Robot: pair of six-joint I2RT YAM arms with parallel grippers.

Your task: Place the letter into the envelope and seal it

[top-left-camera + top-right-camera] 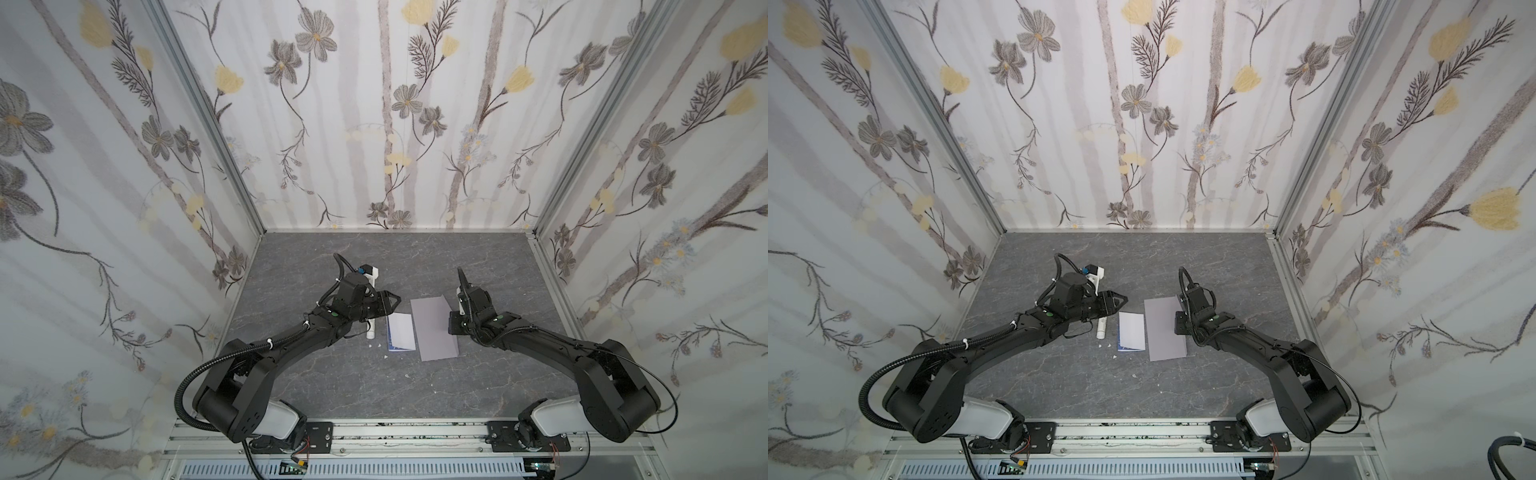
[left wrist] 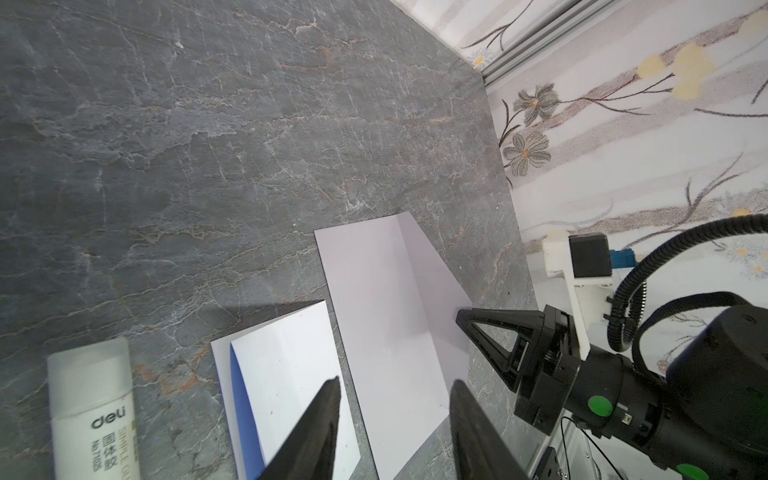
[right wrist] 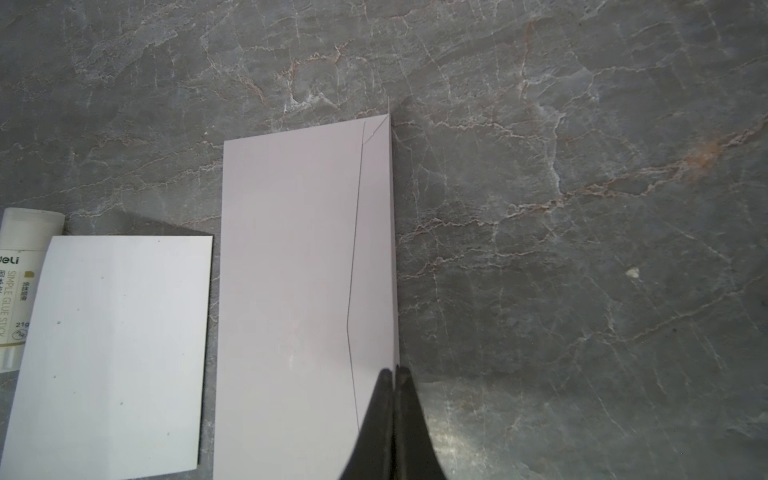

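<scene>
Table [image 1: 374, 395], dark grey stone pattern, both arms reaching in from the near edge.

The envelope [image 1: 432, 328] lies flat at mid-table, long axis running away from the robot. Its flap is open along the right-hand long edge and looks lifted off the table.

Right hand [image 3: 392, 374]: fingers pressed together at that right edge, about midway along it. The thin flap edge runs in between them, so it appears pinched on the flap.

The letter [image 1: 402, 332] is folded, white face up, with blue showing along its left side and near end. It lies flat just left of the envelope with a narrow strip of table between them, outside the envelope.

Glue stick [image 1: 372, 328] lies on its side just left of the letter, partly under the left arm.

Left hand [image 2: 395, 384]: fingers well apart, gripping nothing. It hangs above the table by the far ends of the letter and the glue stick.

A few small white scraps [image 1: 376, 345] lie near the glue stick's near end.
</scene>
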